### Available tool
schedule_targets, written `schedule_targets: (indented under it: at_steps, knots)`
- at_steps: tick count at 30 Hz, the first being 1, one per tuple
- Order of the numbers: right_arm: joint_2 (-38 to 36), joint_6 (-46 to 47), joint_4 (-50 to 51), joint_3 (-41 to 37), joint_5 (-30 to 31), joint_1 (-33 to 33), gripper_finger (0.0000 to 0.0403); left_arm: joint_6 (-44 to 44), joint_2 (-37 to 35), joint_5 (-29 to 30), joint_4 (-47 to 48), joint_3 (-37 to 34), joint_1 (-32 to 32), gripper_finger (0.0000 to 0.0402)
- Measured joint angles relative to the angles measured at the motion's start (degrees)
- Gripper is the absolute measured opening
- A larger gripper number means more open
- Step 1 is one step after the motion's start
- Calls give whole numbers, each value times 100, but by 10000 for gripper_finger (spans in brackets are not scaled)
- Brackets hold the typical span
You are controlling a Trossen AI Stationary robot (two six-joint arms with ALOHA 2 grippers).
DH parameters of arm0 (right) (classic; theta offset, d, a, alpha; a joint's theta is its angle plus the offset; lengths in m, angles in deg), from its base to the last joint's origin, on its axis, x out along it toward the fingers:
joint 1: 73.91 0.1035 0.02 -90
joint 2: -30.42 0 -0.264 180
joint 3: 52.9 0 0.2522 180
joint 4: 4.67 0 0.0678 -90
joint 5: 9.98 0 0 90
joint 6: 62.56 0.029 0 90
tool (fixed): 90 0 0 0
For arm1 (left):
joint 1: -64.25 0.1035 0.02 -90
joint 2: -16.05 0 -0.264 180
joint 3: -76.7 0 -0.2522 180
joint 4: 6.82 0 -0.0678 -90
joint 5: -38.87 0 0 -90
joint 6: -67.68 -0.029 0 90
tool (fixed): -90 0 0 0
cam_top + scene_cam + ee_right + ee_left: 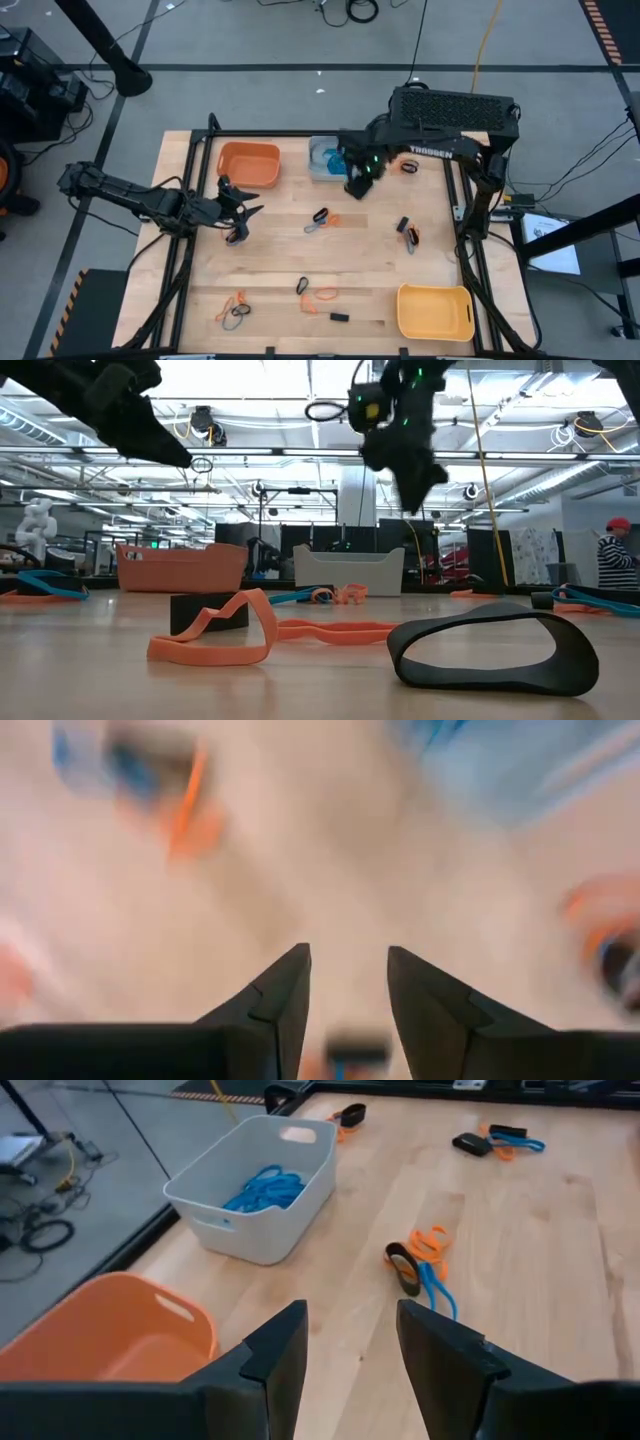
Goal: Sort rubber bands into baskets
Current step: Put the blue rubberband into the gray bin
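The wooden table [380, 262] fills the lower middle of the high view inside a dark frame. The right arm reaches in from the table's right side; white lettering on the arm reads "TROSSEN" (only partly legible). The left arm lies low across the table's left side.

Three baskets stand on the table: the orange basket [248, 163] at the far left, the pale blue-grey basket [322, 160] just beside it toward the middle with blue bands [262, 1186] inside, and the yellow basket [435, 311] at the near right corner.

The right gripper [357, 184] hangs above the board just beside the pale basket, its fingers [283, 992] spread apart with nothing between them. The left gripper [243, 213] is near the orange basket, fingers [275, 1355] likewise parted and empty.

Rubber bands lie scattered: a black, orange and blue cluster [320, 220] mid-table, another [407, 231] to its right, orange and black loops [234, 309] near the front left, and more [318, 294] at front centre.
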Motion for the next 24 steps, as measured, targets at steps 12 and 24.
schedule_targets:
  at_steps: [12, 24]
  knots:
    - [-478, 1834, 682, -1059, 107, 2335, 128, -231, 4, -585, -218, 0, -2, 164]
    - [-1443, 3504, -1236, -3777, -240, 2708, 128, 78, 9, -770, -225, 0, 0, 164]
